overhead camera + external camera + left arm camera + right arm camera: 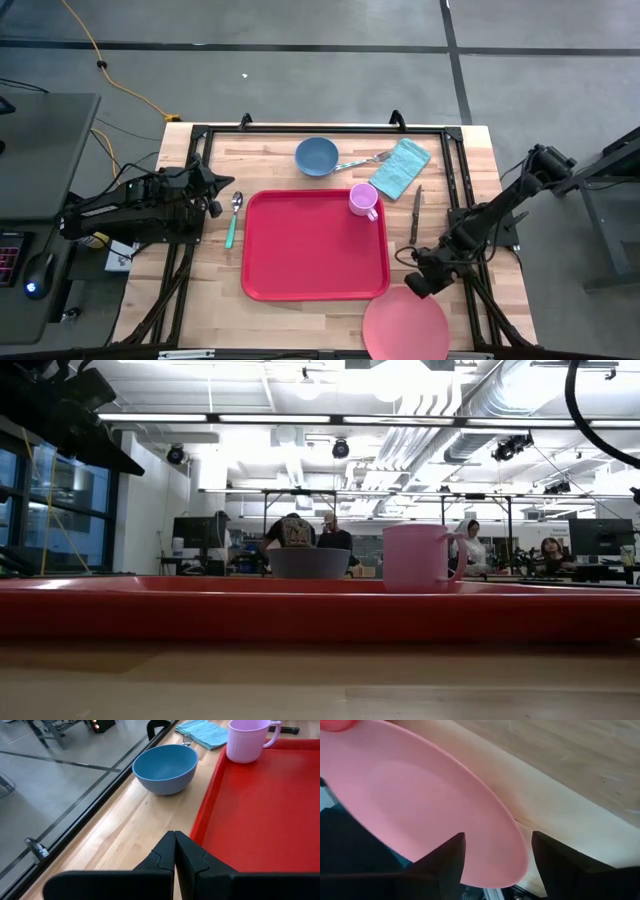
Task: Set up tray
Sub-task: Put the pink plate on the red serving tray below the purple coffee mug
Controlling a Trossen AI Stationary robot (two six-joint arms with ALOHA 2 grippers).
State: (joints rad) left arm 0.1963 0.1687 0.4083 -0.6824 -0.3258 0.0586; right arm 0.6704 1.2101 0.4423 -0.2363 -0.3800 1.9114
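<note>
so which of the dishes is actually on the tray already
Only the pink mug, standing in the red tray at its far right corner. The blue bowl and pink plate sit off it.

Mug (363,199) on tray (310,250)

Even, bright overhead light; ceiling strip lights (300,418) glare white in the low view. Soft short shadows under the bowl (165,767). Near edge of the surface (320,685) blurred. Plate (420,805) at the right end effector (497,865) soft, out of focus.
</note>
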